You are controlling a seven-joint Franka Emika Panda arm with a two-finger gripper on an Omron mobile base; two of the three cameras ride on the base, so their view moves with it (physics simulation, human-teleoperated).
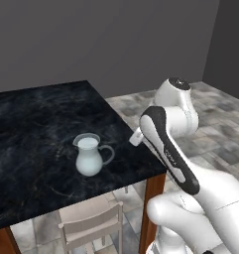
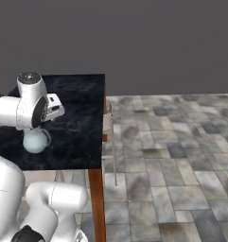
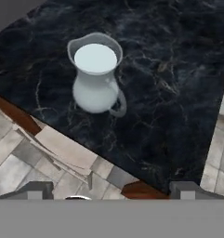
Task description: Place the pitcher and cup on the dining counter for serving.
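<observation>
The pale bluish-white pitcher point(image 1: 89, 155) stands upright on the dining counter point(image 1: 36, 124), near its front right corner, with its loop handle toward the counter's right edge. In the hand view the pitcher point(image 3: 95, 76) sits well ahead of my gripper point(image 3: 112, 191), which hangs beyond the edge of the black marbled counter point(image 3: 178, 93). The gripper is open, its two fingertips point(image 3: 36, 189) wide apart with nothing between them. From the right base view the pitcher point(image 2: 34, 142) is partly hidden behind my arm. The cup is out of view.
A pale wooden chair point(image 1: 91, 225) is tucked under the counter's front edge, and shows below the edge as the chair point(image 3: 64, 148) in the hand view. A reddish-brown leg point(image 1: 151, 203) stands at the corner. Grey tiled floor point(image 2: 172, 156) spreads to the right.
</observation>
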